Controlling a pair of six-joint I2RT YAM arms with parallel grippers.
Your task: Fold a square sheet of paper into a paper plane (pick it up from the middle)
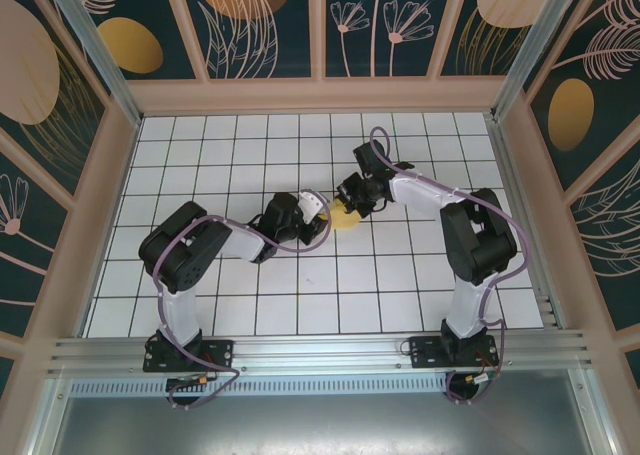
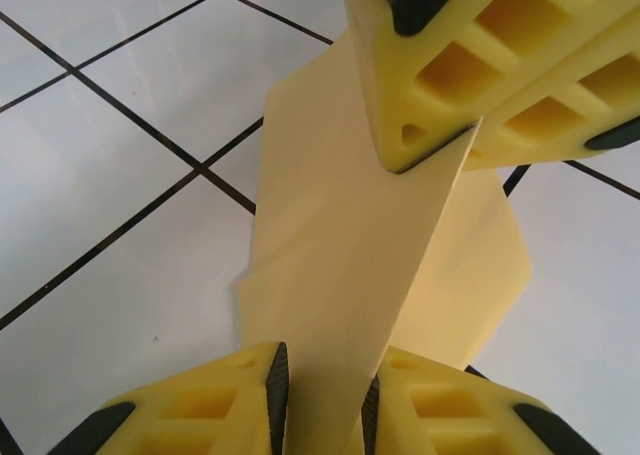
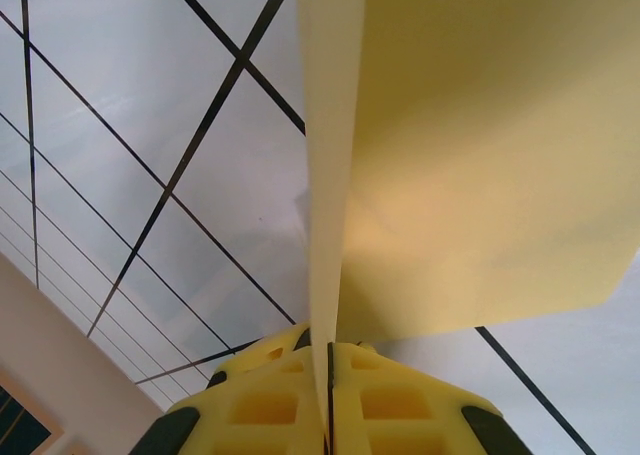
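Observation:
The square sheet of paper [image 1: 348, 218] is pale yellow and partly folded, and it hangs just above the tiles between the two grippers at mid-table. My right gripper [image 3: 328, 360] is shut on a folded edge of the sheet [image 3: 480, 155], which rises upright from its fingertips. The left wrist view has the right gripper [image 2: 440, 155] pinching the top of the paper [image 2: 340, 255]. My left gripper [image 2: 322, 405] stands a little open, a strip of the sheet running between its pads. A paper plane shape is out of view.
A white grid-tiled floor [image 1: 300, 295] lies under both arms. Tall dark patterned walls in beige frames [image 1: 320, 93] border it at the back and the sides. An aluminium rail [image 1: 320, 350] runs along the near edge by the arm bases.

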